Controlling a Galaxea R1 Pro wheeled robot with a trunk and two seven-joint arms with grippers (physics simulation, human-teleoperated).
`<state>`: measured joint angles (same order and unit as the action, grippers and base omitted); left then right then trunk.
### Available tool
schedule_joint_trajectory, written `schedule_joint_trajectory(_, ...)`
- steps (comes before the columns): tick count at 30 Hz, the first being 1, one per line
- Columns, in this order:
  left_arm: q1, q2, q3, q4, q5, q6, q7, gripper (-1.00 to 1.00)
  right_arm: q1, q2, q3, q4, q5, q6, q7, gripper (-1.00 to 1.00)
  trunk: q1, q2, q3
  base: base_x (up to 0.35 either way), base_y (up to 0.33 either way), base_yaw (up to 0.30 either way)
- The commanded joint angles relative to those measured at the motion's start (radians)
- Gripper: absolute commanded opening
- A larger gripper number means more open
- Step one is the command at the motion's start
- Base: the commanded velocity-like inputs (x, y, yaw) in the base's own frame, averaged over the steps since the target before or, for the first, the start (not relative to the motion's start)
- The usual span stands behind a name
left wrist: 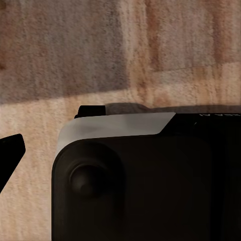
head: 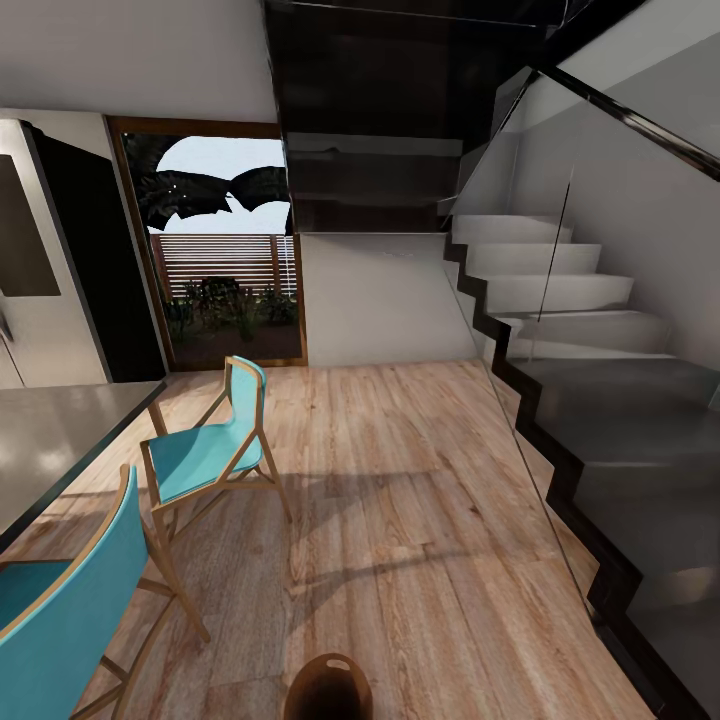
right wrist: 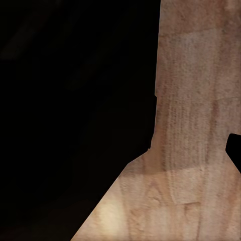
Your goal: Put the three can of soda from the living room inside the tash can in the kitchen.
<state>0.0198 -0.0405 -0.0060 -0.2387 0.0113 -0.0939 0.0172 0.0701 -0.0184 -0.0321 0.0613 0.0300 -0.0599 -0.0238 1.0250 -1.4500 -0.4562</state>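
Observation:
The tash can, a round brown bin with a slot cut-out near its rim, stands on the wood floor at the bottom centre of the head view, cut off by the frame edge. The three can of soda are out of view, as is the living room. The stainless fridge at the left marks the kitchen. The left wrist view catches one dark fingertip over the floor beside my own dark body. One dark fingertip shows in the right wrist view, next to a large black shape. Nothing seen tells how either pair of jaws stands.
A grey table juts in at the left with two turquoise chairs beside it. A staircase behind a glass railing fills the right. A glass door lies ahead to the left across the wood floor.

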Motion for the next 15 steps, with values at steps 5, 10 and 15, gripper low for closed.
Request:
schedule_joint_trajectory(5, 0.000, 0.000, 0.000, 0.000, 0.000, 0.000, 0.000, 1.00, 0.000, 0.000, 0.000, 0.000, 0.000, 0.000, 0.000, 1.00, 0.000, 0.000, 0.000, 0.000, 0.000, 0.000)
schedule_joint_trajectory(10, 0.000, 0.000, 0.000, 0.000, 0.000, 0.000, 0.000, 1.00, 0.000, 0.000, 0.000, 0.000, 0.000, 0.000, 0.000, 1.00, 0.000, 0.000, 0.000, 0.000, 0.000, 0.000)
schedule_joint_trajectory(15, 0.000, 0.000, 0.000, 0.000, 0.000, 0.000, 0.000, 1.00, 0.000, 0.000, 0.000, 0.000, 0.000, 0.000, 0.000, 1.00, 0.000, 0.000, 0.000, 0.000, 0.000, 0.000)
